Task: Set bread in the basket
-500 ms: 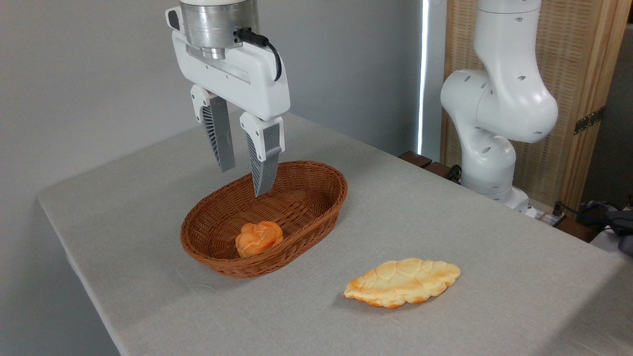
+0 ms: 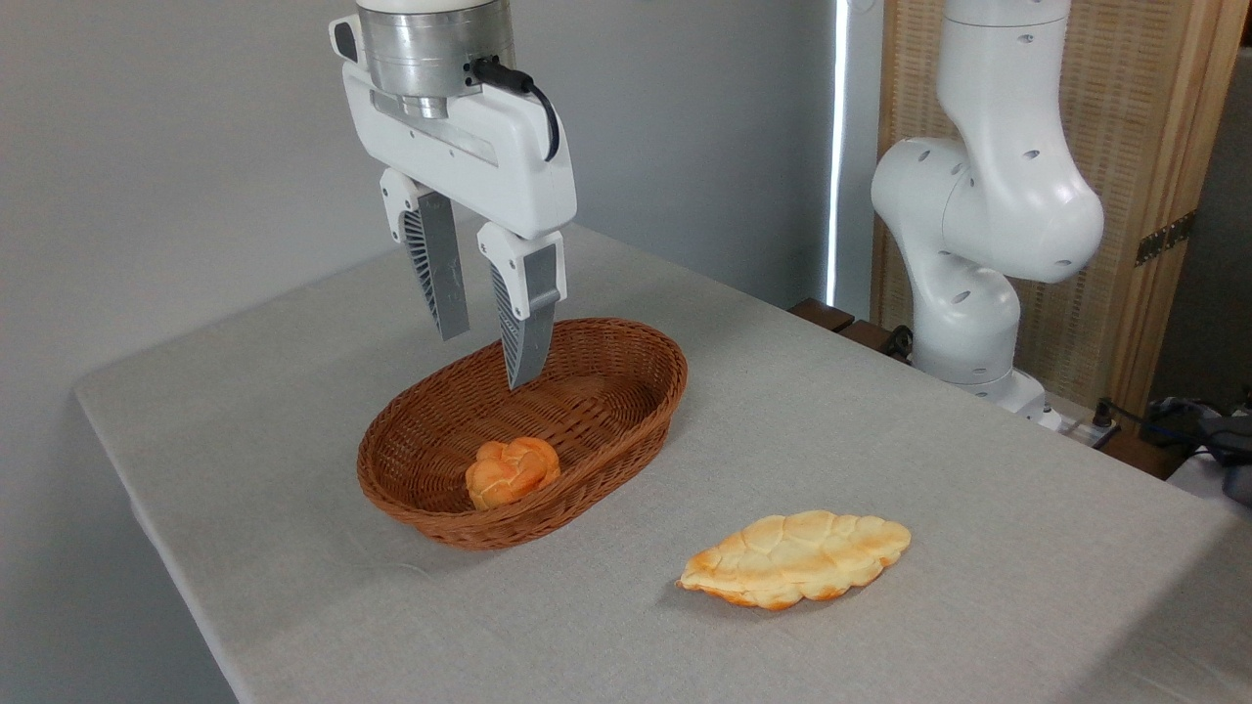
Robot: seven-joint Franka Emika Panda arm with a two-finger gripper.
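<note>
The bread (image 2: 797, 557), a flat leaf-shaped pale golden loaf with browned edges, lies on the grey tablecloth to the right of the basket. The oval reddish-brown wicker basket (image 2: 626, 411) stands left of centre. My gripper (image 2: 486, 362) hangs open over the basket's far half, its fingers pointing down with nothing between them. It is well away from the bread, up and to the left of it.
A small round orange knotted roll (image 2: 511, 470) sits in the near end of the basket. The white arm base (image 2: 978, 244) rises at the table's far right edge. The table's (image 2: 929, 440) left edge drops off some way left of the basket.
The gripper has stayed still above the basket. Nothing has moved.
</note>
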